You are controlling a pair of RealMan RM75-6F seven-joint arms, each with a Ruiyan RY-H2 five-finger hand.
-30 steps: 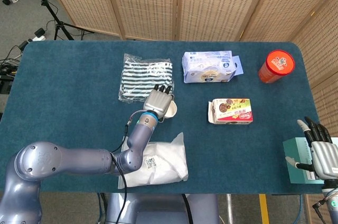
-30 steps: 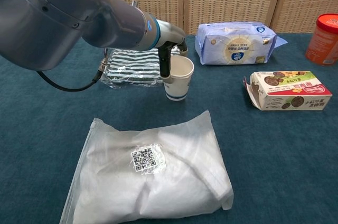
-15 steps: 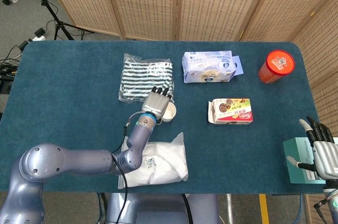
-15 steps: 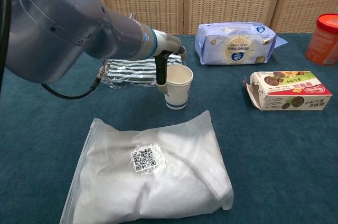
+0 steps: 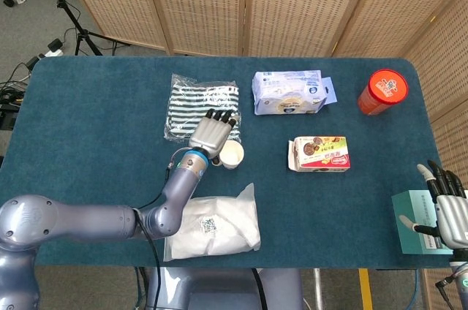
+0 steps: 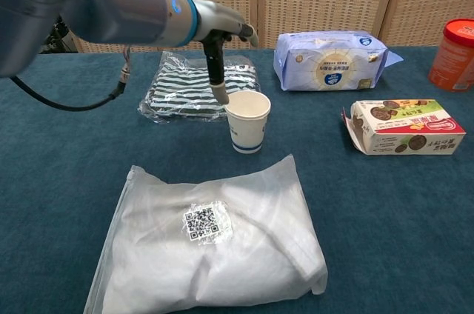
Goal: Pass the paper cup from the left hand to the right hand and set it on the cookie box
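Bare cloth between cup (image 5: 231, 153) and cookie box (image 5: 321, 153)

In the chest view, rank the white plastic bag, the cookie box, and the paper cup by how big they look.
1. White plastic bag, largest, though it lies nearest the camera, which enlarges it.
2. Cookie box.
3. Paper cup, smallest.

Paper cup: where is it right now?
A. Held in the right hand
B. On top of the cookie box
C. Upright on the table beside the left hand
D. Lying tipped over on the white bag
C. The paper cup stands upright on the blue tabletop with the left hand at its rim; the cookie box has nothing on top, and the right hand is far off at the table edge.
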